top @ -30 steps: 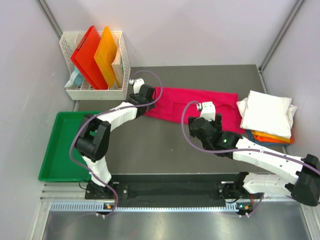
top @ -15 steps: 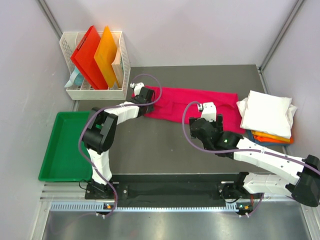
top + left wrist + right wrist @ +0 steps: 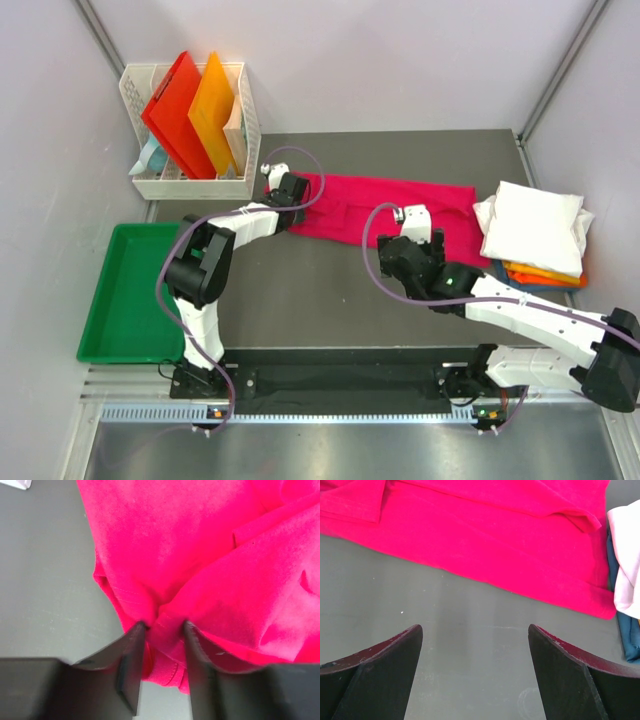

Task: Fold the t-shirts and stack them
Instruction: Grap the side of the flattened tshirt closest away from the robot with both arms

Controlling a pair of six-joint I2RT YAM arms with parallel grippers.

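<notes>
Since 1 second ago, we see the left arm's elbow drawn in closer to the shirt, while both wrists have scarcely shifted.

Left end effector (image 3: pixel 162 625): its 2 fingers (image 3: pixel 131 662) are closing around a bunched fold at the left end of the magenta t-shirt (image 3: pixel 200 555), the cloth puckering between them. From above, this end effector (image 3: pixel 288 190) sits at the shirt's left edge, near the white basket (image 3: pixel 190 186) holding a red and an orange folder (image 3: pixel 195 115).

Right end effector (image 3: pixel 475 630): fingers spread wide apart, gripping nothing, over bare bench (image 3: pixel 470 645) just in front of the shirt's near edge (image 3: pixel 485 535).

We find the magenta t-shirt (image 3: pixel 390 205) lying as a long band across the far part of the bench (image 3: pixel 300 290). To its right stands a stack, touching the shirt's right end: a white t-shirt (image 3: pixel 535 228) on top, an orange t-shirt (image 3: pixel 540 272) and a blue t-shirt (image 3: pixel 625 635) beneath. A green tray (image 3: pixel 125 300) lies beside the bench at left.
</notes>
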